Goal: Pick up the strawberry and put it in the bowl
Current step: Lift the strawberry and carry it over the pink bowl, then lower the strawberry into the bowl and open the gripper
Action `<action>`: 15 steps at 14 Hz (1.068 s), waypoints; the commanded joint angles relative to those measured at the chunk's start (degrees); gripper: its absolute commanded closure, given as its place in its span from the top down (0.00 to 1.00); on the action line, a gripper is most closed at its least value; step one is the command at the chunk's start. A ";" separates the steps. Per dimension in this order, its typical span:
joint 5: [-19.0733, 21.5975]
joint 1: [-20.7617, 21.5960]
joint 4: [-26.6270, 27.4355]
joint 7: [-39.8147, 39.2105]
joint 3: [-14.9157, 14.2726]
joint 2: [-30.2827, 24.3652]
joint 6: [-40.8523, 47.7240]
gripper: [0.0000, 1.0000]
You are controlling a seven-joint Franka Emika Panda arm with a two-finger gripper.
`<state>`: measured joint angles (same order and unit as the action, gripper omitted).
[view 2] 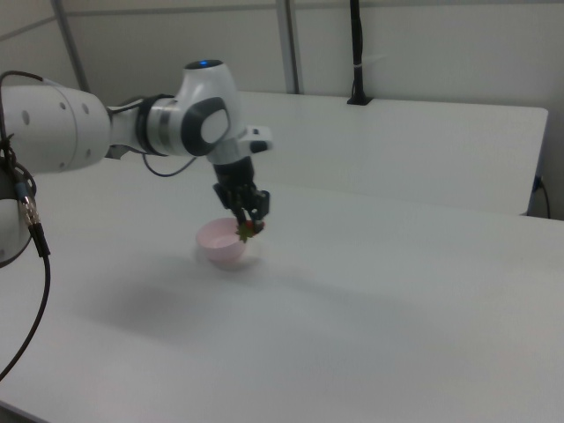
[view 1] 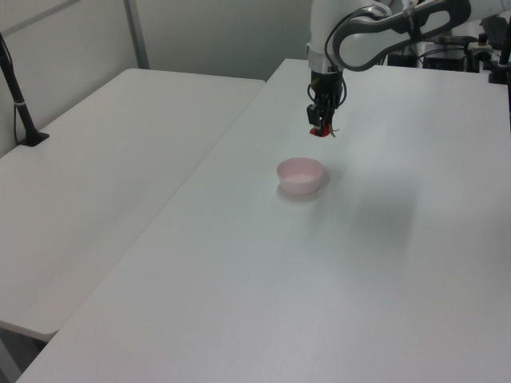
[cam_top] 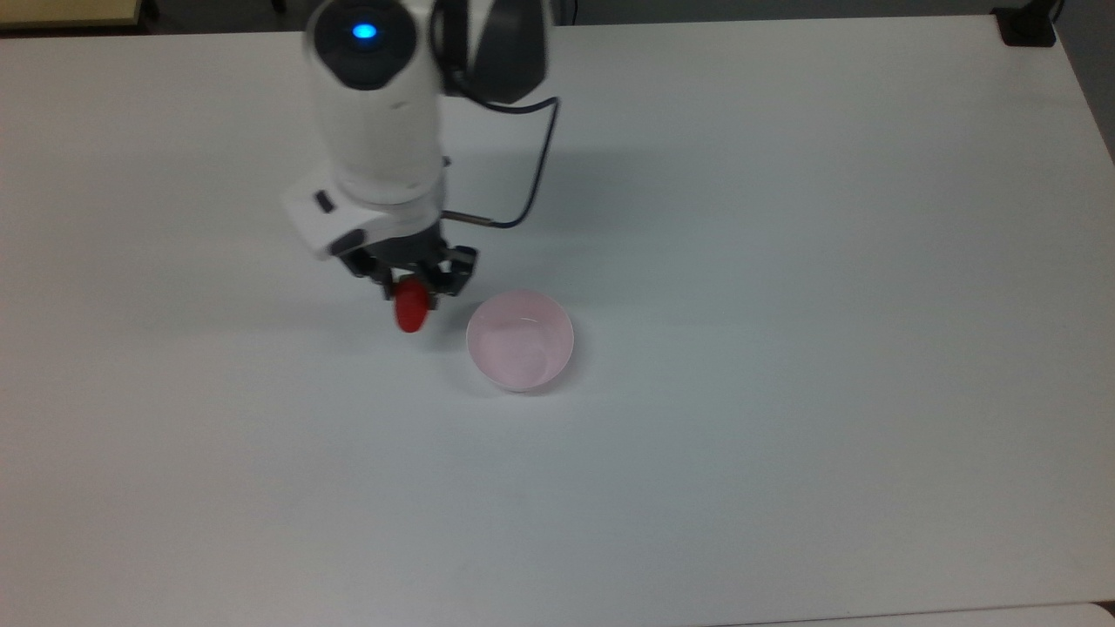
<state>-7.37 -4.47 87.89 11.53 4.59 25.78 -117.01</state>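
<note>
On the table: the white table (cam_top: pixel 784 261) carried a pale pink bowl (cam_top: pixel 520 340) and nothing else near it.
Gripper: the gripper (cam_top: pixel 411 292) was clamped on the strawberry (cam_top: pixel 410 310), its fingers pressed against the fruit's sides.
Strawberry: it hung off the surface, just beside the bowl on the top view's left, apart from the rim.
Open room: bare tabletop spread wide on every side of the bowl; the table's far edge lay under the arm in the top view.
Left view: the strawberry (view 1: pixel 318 131) sat above and behind the bowl (view 1: pixel 300 175), with a clear gap of air below it; a second table (view 1: pixel 96 207) adjoined on the left view's left.
Right view: the green cap of the strawberry (view 2: pixel 248 231) showed, overlapping the bowl (view 2: pixel 225 244) at its rim; the gripper (view 2: pixel 249 216) pointed down.
</note>
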 commanded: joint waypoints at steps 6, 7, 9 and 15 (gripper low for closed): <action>-0.63 7.54 1.59 5.52 -0.29 2.08 -3.83 0.30; -0.72 7.54 1.59 5.96 -0.29 2.95 -4.89 0.33; -0.72 7.81 1.50 6.40 -0.29 3.66 -6.56 0.40; -0.72 7.81 1.23 6.14 -0.38 0.95 -2.89 1.00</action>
<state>-7.37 2.68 88.37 16.46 4.77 29.84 -122.71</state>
